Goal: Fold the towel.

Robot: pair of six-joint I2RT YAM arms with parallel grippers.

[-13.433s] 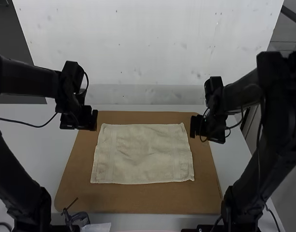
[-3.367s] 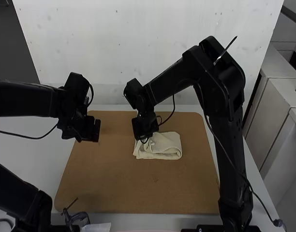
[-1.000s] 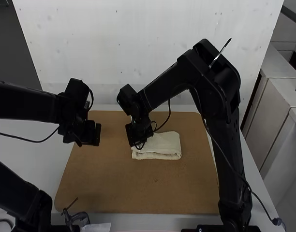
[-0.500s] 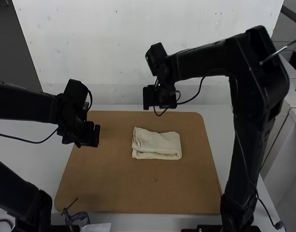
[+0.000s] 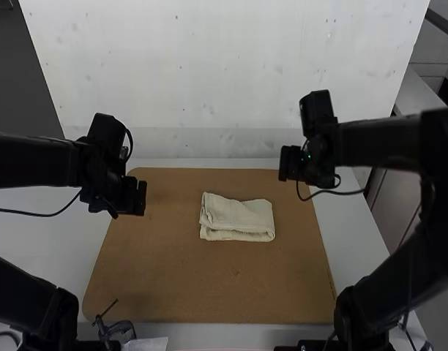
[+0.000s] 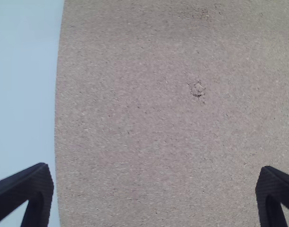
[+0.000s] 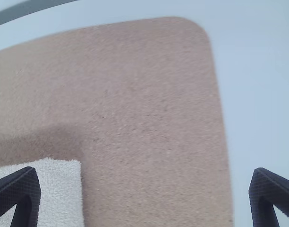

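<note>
In the high view my left gripper (image 5: 130, 199) hangs over the board's left edge, apart from the towel. My right gripper (image 5: 290, 164) is above the board's far right corner, up and to the right of the towel. The cream towel (image 5: 237, 218) lies folded into a small, slightly uneven rectangle around the board's middle. Seen from the left wrist, the left gripper (image 6: 155, 194) has its fingers wide apart over bare board. From the right wrist, the right gripper (image 7: 145, 196) is likewise spread, with a corner of the towel (image 7: 55, 189) near one finger.
A brown board (image 5: 180, 292) with rounded corners lies on the white table (image 5: 41, 241). A small clamp (image 5: 116, 330) and a pale paper piece (image 5: 147, 344) are at the near left edge. A pale wall (image 5: 224, 73) rises behind the table.
The towel went from spread flat to folded small. My right gripper has left the towel, rising and swinging back to the right. The left gripper has shifted only slightly.
</note>
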